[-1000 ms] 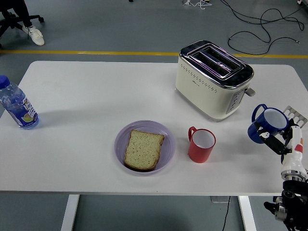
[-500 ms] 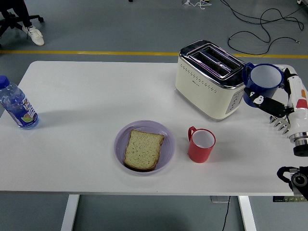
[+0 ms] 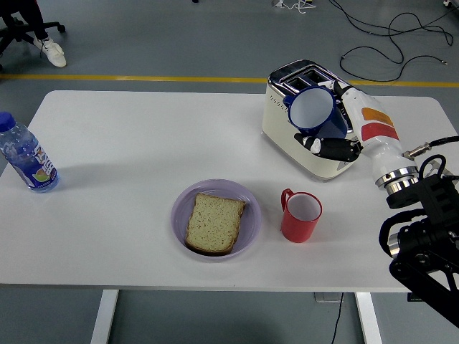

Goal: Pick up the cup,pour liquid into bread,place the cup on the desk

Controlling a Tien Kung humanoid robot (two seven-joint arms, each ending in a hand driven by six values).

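My right hand (image 3: 331,132) is shut on a blue cup (image 3: 313,110) with a white inside. It holds the cup in the air in front of the toaster, tilted with its mouth facing left and toward the camera. A slice of bread (image 3: 212,223) lies on a purple plate (image 3: 247,201) near the table's front middle, below and left of the cup. A red cup (image 3: 300,216) stands upright just right of the plate. My left arm is out of view.
A cream toaster (image 3: 283,125) stands at the back right, partly behind the blue cup and my hand. A water bottle (image 3: 26,158) stands at the table's left edge. Cables lie on the floor beyond the table.
My right arm has lifted the blue cup from the table's right edge and swung it left and up, over the toaster's front. The cup has tipped leftward.
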